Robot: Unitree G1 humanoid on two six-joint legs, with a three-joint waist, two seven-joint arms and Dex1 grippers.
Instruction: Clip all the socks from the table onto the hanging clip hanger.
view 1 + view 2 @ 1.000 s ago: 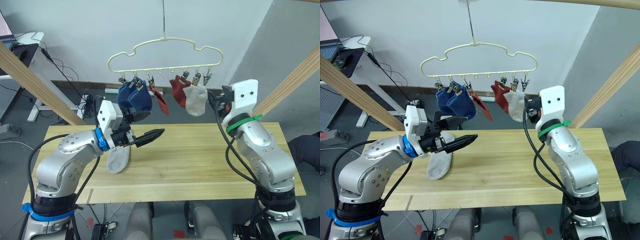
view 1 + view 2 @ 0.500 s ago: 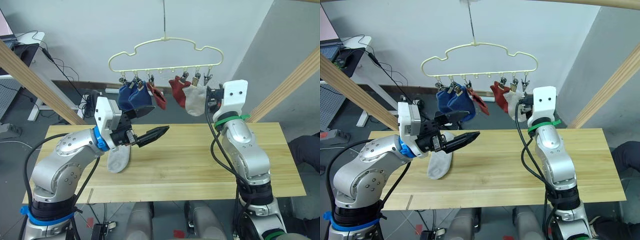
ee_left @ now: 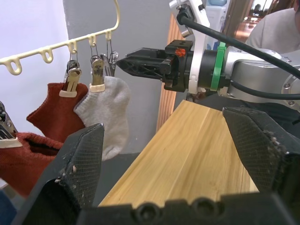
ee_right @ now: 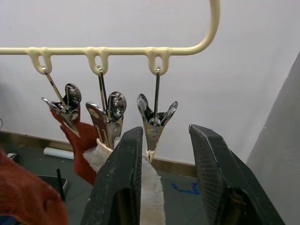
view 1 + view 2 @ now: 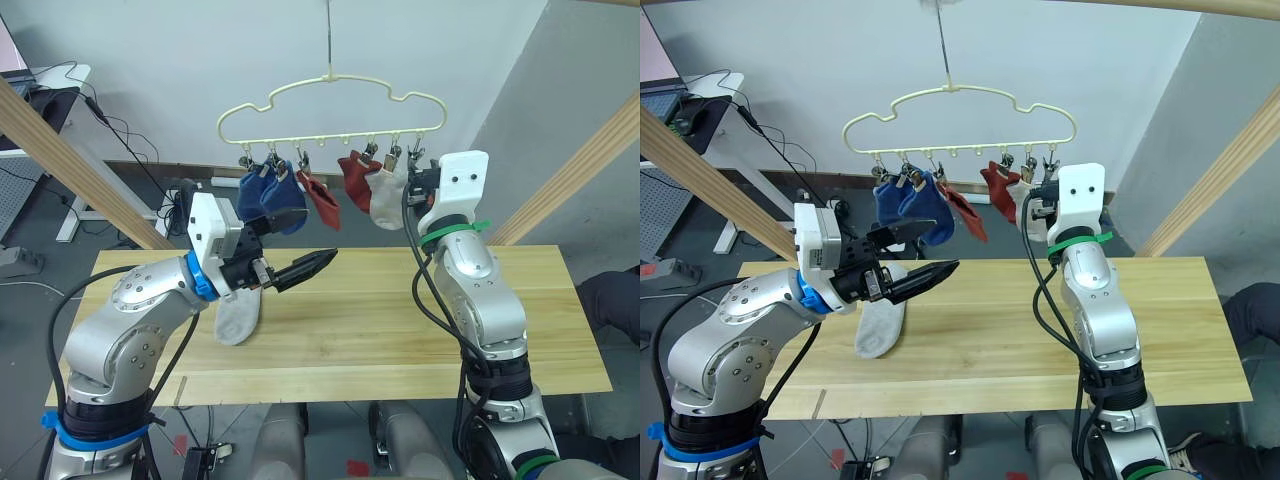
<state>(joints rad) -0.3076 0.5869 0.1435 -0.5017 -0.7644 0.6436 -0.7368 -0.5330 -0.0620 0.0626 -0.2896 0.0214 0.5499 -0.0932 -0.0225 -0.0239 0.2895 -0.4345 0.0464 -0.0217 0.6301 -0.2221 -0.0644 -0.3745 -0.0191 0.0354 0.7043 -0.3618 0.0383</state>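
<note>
Socks: one soft grey sock (image 5: 238,316) lies flat near your plank table's (image 5: 400,330) left edge, beneath your left gripper (image 5: 300,258), jaws spread wide and empty. Left wrist view: knitted grey sock (image 3: 110,112) and rust sock (image 3: 51,105) clipped. Right wrist view: right gripper (image 4: 164,154), fingers parted, brackets the wire hanger's (image 4: 117,50) empty end clip (image 4: 154,123).

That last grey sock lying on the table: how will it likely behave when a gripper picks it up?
Probably floppy: the grey sock lies limp and flat on the table, and the clipped socks on the clip hanger droop from one edge. It looks light, since thin clips hold the others. Pinched at one end, the rest would likely dangle rather than stay flat.
</note>
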